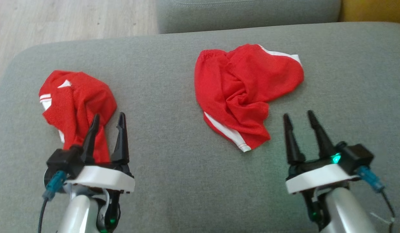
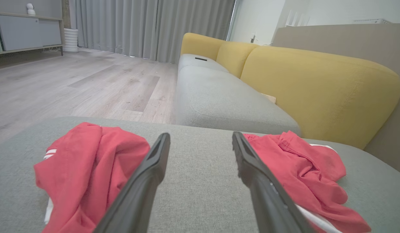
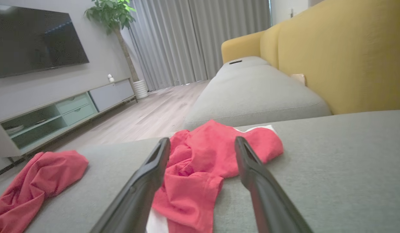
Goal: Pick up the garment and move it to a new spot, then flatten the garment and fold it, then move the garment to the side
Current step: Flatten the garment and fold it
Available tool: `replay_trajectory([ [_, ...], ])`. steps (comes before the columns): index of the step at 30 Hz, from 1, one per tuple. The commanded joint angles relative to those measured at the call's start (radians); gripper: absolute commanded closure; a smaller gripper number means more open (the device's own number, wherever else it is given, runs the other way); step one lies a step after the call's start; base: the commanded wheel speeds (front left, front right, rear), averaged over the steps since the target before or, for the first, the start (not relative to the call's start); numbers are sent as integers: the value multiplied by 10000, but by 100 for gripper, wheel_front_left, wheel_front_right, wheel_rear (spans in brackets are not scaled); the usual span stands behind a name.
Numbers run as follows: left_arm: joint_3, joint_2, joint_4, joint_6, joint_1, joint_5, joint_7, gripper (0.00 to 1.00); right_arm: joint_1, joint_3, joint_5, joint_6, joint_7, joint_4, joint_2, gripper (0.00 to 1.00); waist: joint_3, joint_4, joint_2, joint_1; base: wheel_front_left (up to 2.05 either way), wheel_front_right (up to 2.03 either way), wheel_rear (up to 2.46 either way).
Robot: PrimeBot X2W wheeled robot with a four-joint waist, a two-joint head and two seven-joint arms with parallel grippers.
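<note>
Two crumpled red garments with white trim lie on a grey sofa cushion (image 1: 174, 168). One garment (image 1: 242, 87) rests right of centre; it also appears as the right-hand red heap (image 2: 300, 165) in the left wrist view and straight ahead (image 3: 200, 161) in the right wrist view. The other garment (image 1: 73, 100) lies at the left, its near end passing behind my left gripper's fingers. My left gripper (image 1: 108, 117) is open and holds nothing, as the left wrist view (image 2: 200, 135) confirms. To the lower right of the central garment, my right gripper (image 1: 298, 115) hovers open and apart from the cloth (image 3: 202, 139).
Beyond the cushion's far edge lie a second grey seat (image 1: 248, 13) and wooden floor (image 1: 67, 19). A yellow backrest (image 2: 316, 87) rises at the right. A TV cabinet (image 3: 57, 113) stands across the room.
</note>
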Motion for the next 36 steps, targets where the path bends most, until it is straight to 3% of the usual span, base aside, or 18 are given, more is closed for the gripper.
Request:
replay_trajectory([
  [1, 380, 15, -306, -60, -357, 128, -58, 0, -170, 361, -82, -7, -107, -237, -24, 0, 53, 75, -1, 1, 0, 0, 0],
  [10, 188, -53, -79, -266, -494, 185, -58, 0, -546, 1672, -584, -7, 341, 1511, -24, 0, 413, 689, -1, 1, 0, 0, 0],
  [20, -228, -59, -89, -29, -782, -214, -58, 0, -1732, 1815, -1098, -7, 1026, 3665, -24, 0, 949, 1280, -1, 1, 0, 0, 0],
  [21, -229, -59, -92, -14, -790, -228, -58, 0, -1853, 1804, -1172, -7, 1074, 3857, -24, 27, 968, 1282, -1, 1, 0, 0, 0],
  [22, -222, -59, -94, 4, -791, -239, -59, 0, -1972, 1784, -1298, -7, 1066, 4019, -24, 100, 981, 1267, -1, 1, 0, 0, 0],
  [28, -78, -59, -49, 9, -718, -210, -59, 0, -2277, 1054, -1970, -7, 631, 4619, -64, 100, 821, 631, -1, 1, 0, 0, 0],
  [36, -54, -60, -40, -9, -713, -251, -59, 0, -1708, -492, -2490, -7, 600, 4356, -975, 100, 478, -247, -1, 1, 0, 0, 0],
])
